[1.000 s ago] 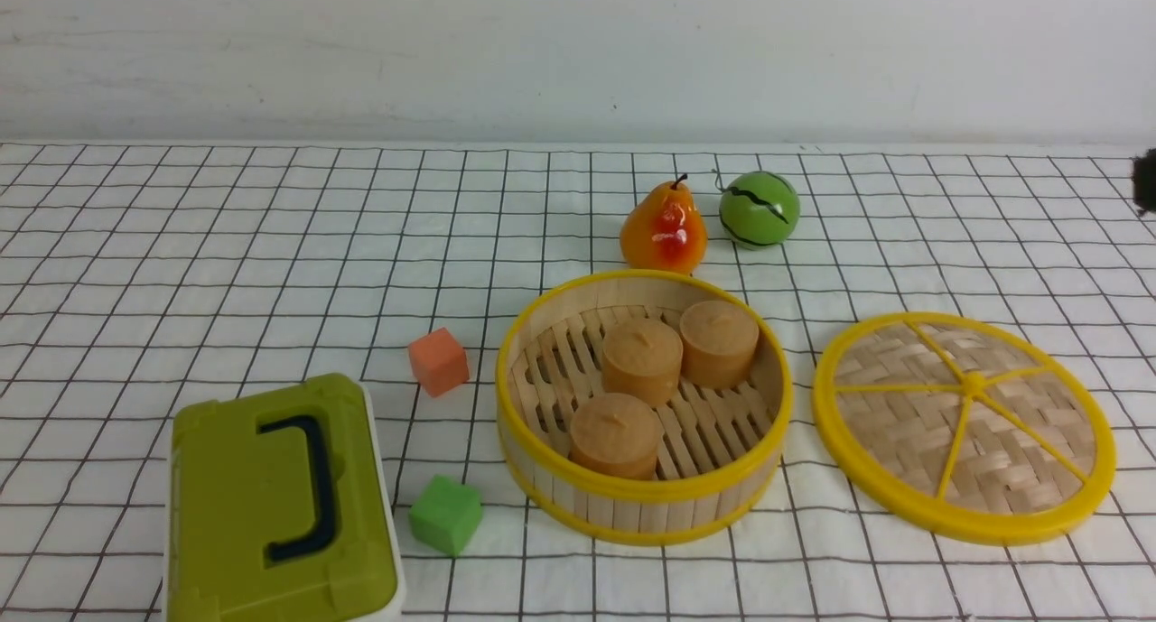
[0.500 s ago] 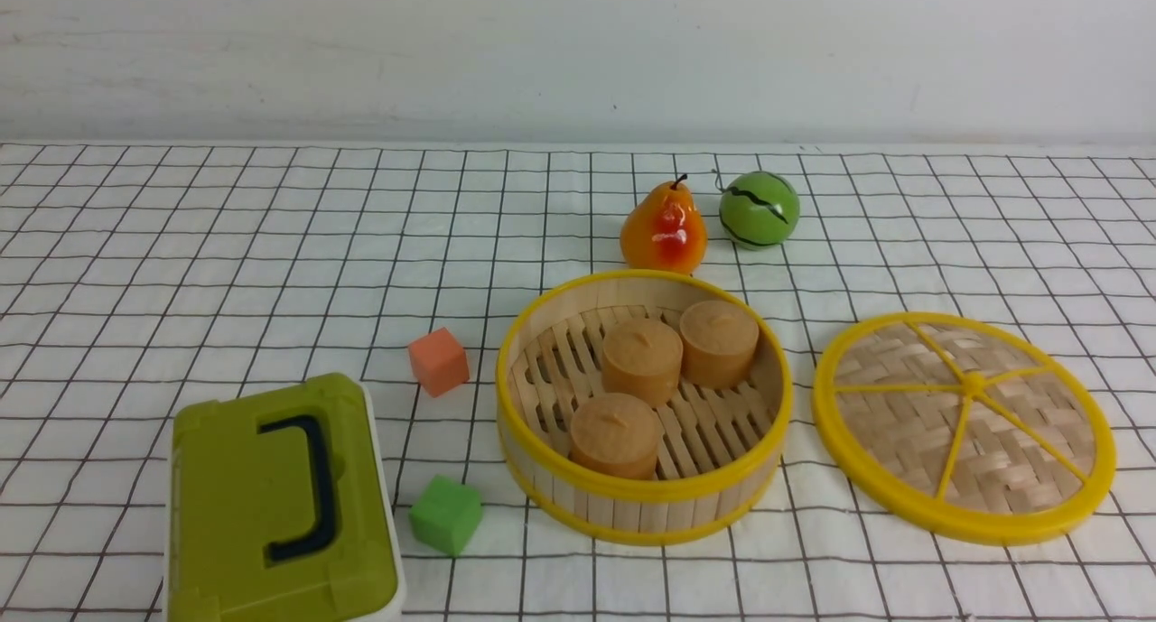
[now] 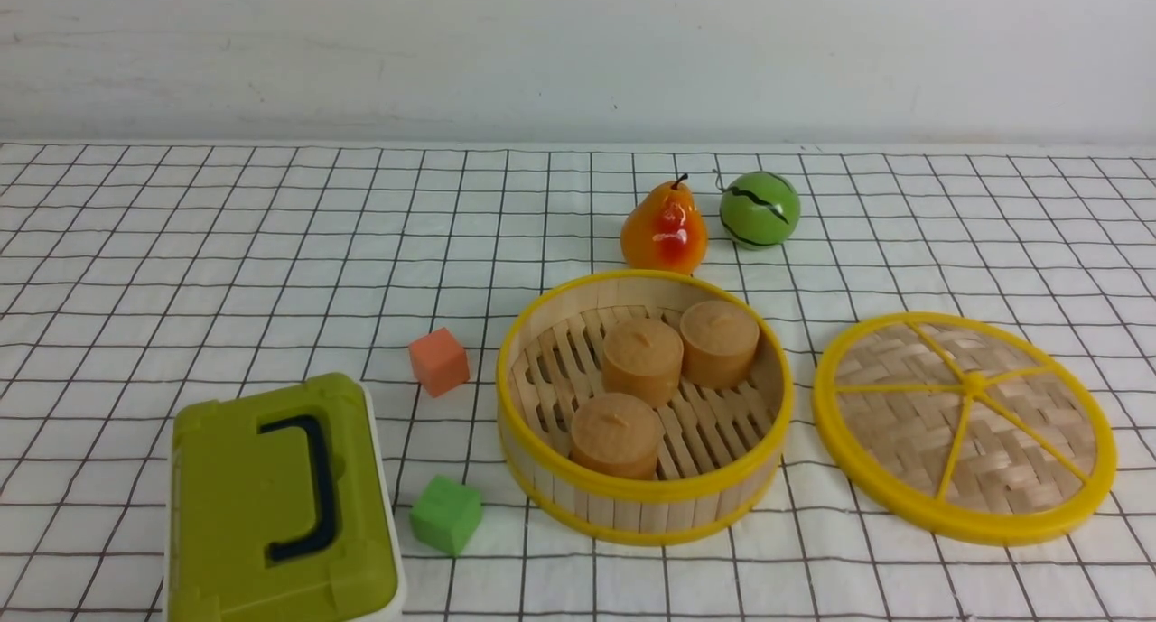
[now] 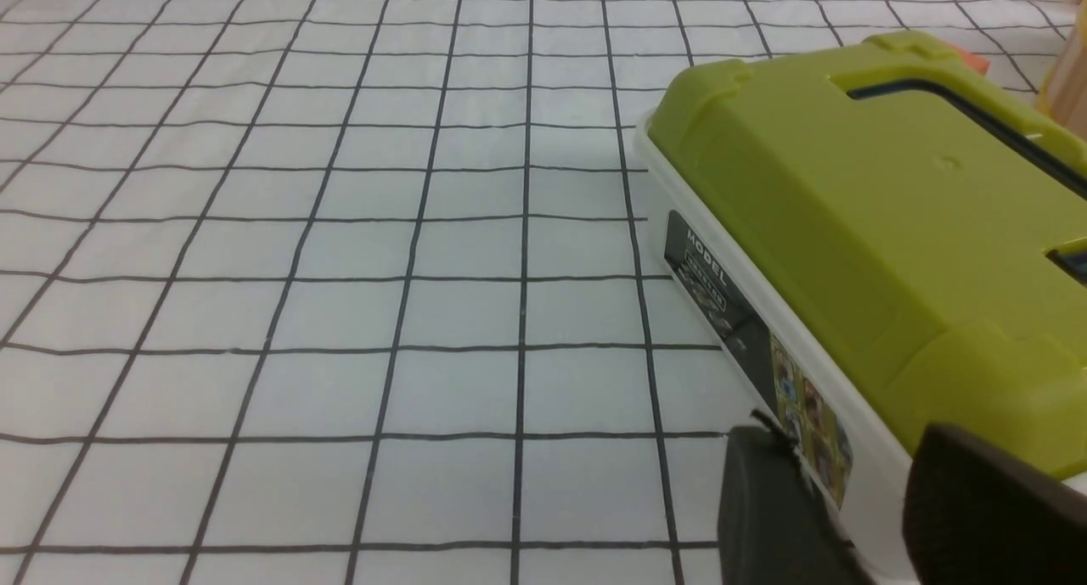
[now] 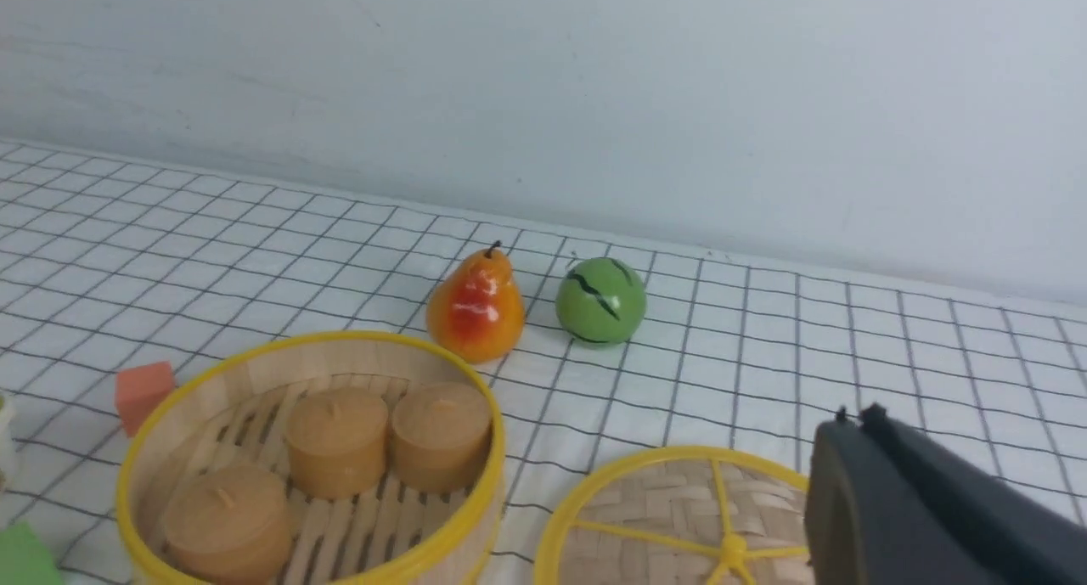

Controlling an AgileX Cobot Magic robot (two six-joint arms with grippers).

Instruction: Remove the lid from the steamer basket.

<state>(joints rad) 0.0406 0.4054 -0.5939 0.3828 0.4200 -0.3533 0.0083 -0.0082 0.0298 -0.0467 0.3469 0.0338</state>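
Tabletop [image 3: 298, 270] draped in white cloth with a black grid carries everything. Round flat lid [image 3: 1011, 441] of woven tan bamboo, with yellow plastic rim and spokes, lies spokes up near the right edge, off the basket and just beside it. Round steamer basket [image 3: 646, 516] of tan bamboo slats with yellow plastic rings sits uncovered around the middle. Olive-green rectangular box [image 3: 235, 496] with a dark handle and white base stands towards the near left corner.

Right fingers [image 5: 883, 492], dark, are together with nothing between them; the lid lies beyond them, apart from them and partly hidden behind them in the wrist view. Left fingers [image 4: 764, 500], dark too, are apart, close to the box and well away from the lid; whether they touch the box I cannot tell.

Glossy orange-red pear [image 3: 664, 229] stands just behind the basket, with a striped green ball [image 3: 760, 209] beside it. Three round light-brown buns [image 3: 616, 432] sit inside the basket. Green cube [image 3: 446, 515] and orange-pink cube [image 3: 439, 362] rest left of it.
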